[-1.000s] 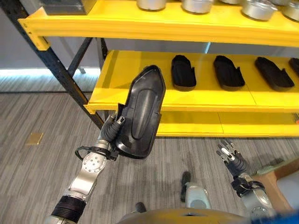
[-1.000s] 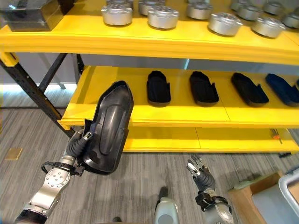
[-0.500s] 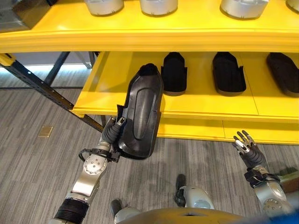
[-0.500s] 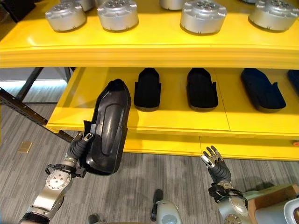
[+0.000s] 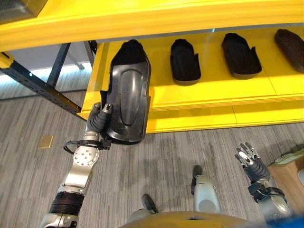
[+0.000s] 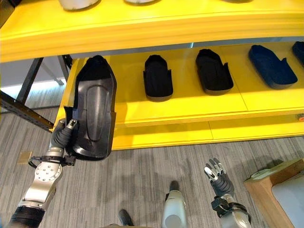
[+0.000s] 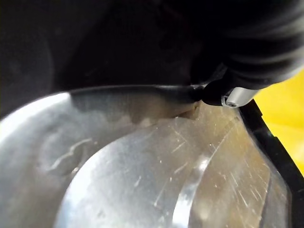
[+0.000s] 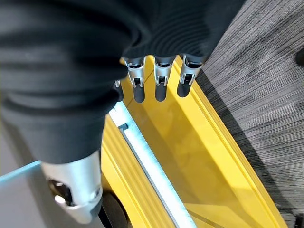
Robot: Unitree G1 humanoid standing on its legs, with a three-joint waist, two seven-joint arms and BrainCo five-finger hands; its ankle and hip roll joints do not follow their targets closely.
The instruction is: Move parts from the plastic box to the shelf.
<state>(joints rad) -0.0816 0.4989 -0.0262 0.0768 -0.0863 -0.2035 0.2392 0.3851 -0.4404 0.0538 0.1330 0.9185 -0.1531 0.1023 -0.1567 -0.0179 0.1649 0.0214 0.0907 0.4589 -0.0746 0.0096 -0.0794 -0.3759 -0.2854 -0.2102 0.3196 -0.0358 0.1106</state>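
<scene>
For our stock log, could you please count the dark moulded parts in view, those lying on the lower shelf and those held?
Shelved parts on the lower shelf: 4
Held part in the left hand: 1
Total: 5

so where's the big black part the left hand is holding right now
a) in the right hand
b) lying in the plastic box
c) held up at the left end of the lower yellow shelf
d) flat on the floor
c: the left hand grips the black part at its lower edge, its top reaching over the left end of the lower shelf.
</scene>
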